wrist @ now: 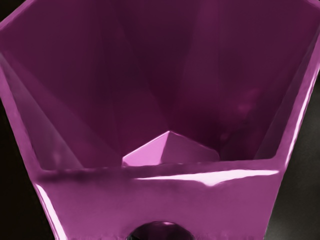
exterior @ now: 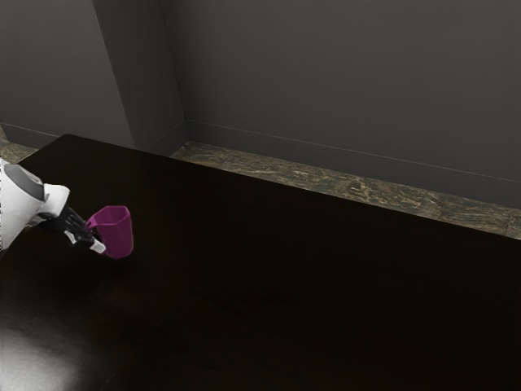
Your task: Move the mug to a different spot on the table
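A magenta, angular mug (exterior: 115, 230) stands at the far left of the dark table (exterior: 285, 269) in the exterior view. My gripper (exterior: 91, 236) comes in from the exterior view's left and is shut on the mug's handle, on the side toward the arm. In the wrist view I look straight down into the mug (wrist: 160, 100), with its near wall and the hole of its handle just under my hand. I cannot tell whether the mug's base touches the table.
The dark table stretches far to the exterior view's right and toward the front. Its back edge runs diagonally beside a strip of stone floor (exterior: 366, 191) and grey walls. A bright glare lies on the tabletop at the lower left (exterior: 41, 358).
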